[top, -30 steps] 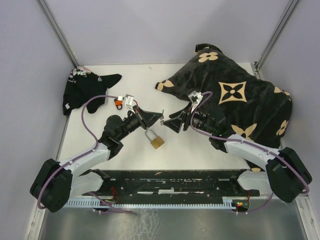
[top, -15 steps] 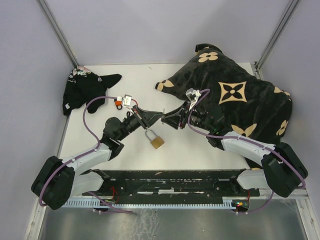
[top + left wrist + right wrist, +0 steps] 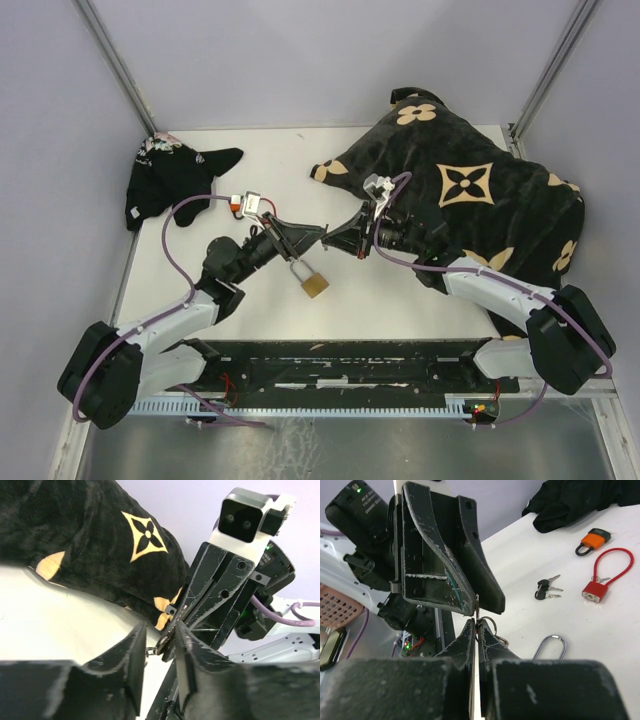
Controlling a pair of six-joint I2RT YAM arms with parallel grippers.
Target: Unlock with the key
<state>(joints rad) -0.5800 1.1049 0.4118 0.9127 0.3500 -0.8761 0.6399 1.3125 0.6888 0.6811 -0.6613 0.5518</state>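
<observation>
I read my right hand (image 3: 475, 629) as fully closed, pinching the small silver key on its ring (image 3: 488, 626). My left hand (image 3: 160, 632) meets it tip to tip, its fingers slightly parted either side of the key, above the white desk (image 3: 390, 300). The brass padlock with a steel shackle (image 3: 313, 281) lies on the desk just beneath them.

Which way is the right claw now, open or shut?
Shut. The right gripper has its fingers pressed together in its wrist view, pinching the key ring.
</observation>
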